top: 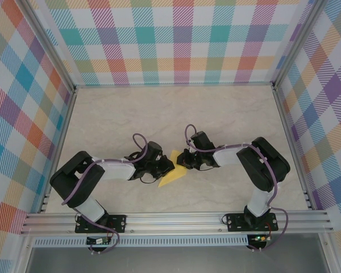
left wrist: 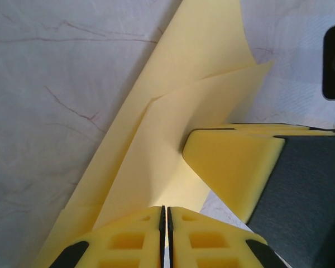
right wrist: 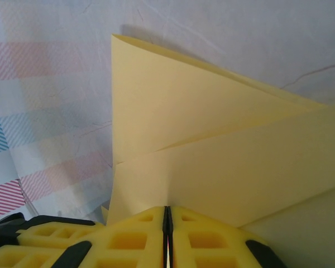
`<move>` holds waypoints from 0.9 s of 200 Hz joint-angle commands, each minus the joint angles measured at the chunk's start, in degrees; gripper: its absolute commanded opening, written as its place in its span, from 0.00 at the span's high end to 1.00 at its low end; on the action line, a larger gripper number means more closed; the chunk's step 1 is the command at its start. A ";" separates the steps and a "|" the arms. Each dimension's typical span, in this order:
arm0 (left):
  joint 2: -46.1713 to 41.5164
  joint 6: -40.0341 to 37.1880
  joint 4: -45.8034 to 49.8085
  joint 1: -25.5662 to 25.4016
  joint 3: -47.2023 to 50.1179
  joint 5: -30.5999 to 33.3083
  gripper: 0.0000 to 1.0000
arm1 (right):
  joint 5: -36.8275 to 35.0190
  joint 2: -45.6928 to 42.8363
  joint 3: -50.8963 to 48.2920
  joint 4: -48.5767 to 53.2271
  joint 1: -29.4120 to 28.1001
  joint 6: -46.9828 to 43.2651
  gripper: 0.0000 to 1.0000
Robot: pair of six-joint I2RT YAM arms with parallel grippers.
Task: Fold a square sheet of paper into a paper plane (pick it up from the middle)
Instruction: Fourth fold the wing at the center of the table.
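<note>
Where the two arms meet at mid-table, the paper sits between them: a creased yellow wedge, its point angled toward the near left. The left gripper reaches in from the left and the right gripper from the right, with their tips close together over the wedge's upper end.

Left wrist view: the yellow fingers are pressed together with only a dark seam between them, and the paper runs beneath their tips — not clamped. Two overlapping layers fan away, with one fold edge on the diagonal. A finger of the right gripper lies just to the right, against the paper.

Right wrist view: the fingers are likewise closed to a hairline, and the paper passes under the tips — not gripped. The folded layers spread upward, with a sharp corner at upper left.

Cannot tell whether the wedge rests on the table or hangs just clear.
</note>
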State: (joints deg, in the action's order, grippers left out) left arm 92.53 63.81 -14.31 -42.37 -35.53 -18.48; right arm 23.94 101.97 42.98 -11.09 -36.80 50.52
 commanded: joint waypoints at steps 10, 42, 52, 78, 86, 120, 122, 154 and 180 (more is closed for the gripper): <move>1.89 1.58 -2.42 -0.86 -1.29 -0.94 0.88 | -3.20 3.54 -1.22 2.74 0.20 0.10 0.89; 2.60 1.25 -0.28 -1.05 -0.81 0.05 0.88 | -3.28 3.77 -1.32 2.27 0.22 0.57 0.88; 2.65 1.01 1.04 -1.04 -0.40 0.95 0.88 | -3.20 3.61 -1.31 2.12 0.22 0.88 0.88; 2.49 0.45 5.37 -1.04 1.42 4.24 0.89 | -1.54 2.26 -0.48 1.19 0.16 1.42 0.86; 2.56 0.52 5.64 -0.99 2.23 4.81 0.89 | -0.85 1.55 0.03 1.09 0.15 1.38 0.85; 2.61 0.70 4.95 -1.12 4.23 5.76 0.90 | 1.40 -2.13 2.26 1.44 0.06 0.11 0.82; 2.64 0.70 4.91 -1.04 4.24 5.72 0.90 | 1.44 -2.26 2.39 1.52 0.06 0.04 0.82; 2.60 -0.37 5.97 -1.07 3.16 5.47 0.91 | 1.24 -0.55 3.05 1.87 -0.04 0.08 0.84; 2.56 -0.77 6.47 -1.11 2.83 5.31 0.91 | 1.33 2.36 2.97 1.03 -0.11 0.84 0.85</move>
State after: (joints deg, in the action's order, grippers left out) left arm 94.11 64.51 -16.56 -43.11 -34.22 -16.43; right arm 25.17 101.91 44.93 -10.35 -36.60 51.59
